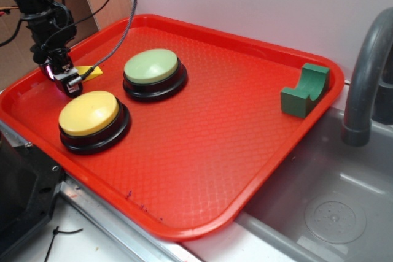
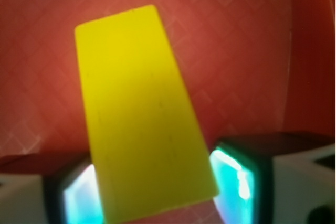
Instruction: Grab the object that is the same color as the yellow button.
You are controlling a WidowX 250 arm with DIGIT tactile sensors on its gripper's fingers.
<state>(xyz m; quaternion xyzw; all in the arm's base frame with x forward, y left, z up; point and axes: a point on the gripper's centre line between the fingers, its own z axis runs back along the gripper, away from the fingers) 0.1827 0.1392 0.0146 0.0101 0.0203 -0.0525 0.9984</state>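
Observation:
The yellow wedge [image 2: 142, 114] lies on the red tray [image 1: 202, 151] at its far left, with its thick end between my fingers. In the exterior view only its tapered tip [image 1: 92, 71] sticks out to the right of the gripper. My gripper [image 1: 66, 83] is down at tray level, just behind the yellow button [image 1: 89, 113]. In the wrist view the gripper [image 2: 157, 192] has its jaws close on both sides of the wedge. The left pad [image 2: 79, 198] is partly hidden behind the wedge, and the right pad [image 2: 236, 179] meets its near corner. The wedge sits slightly skewed between them.
A pale green button [image 1: 152, 69] on a black base stands right of the gripper. A dark green arch-cut block [image 1: 305, 90] sits at the tray's far right edge. A grey sink [image 1: 331, 213] and faucet [image 1: 368, 72] lie to the right of the tray.

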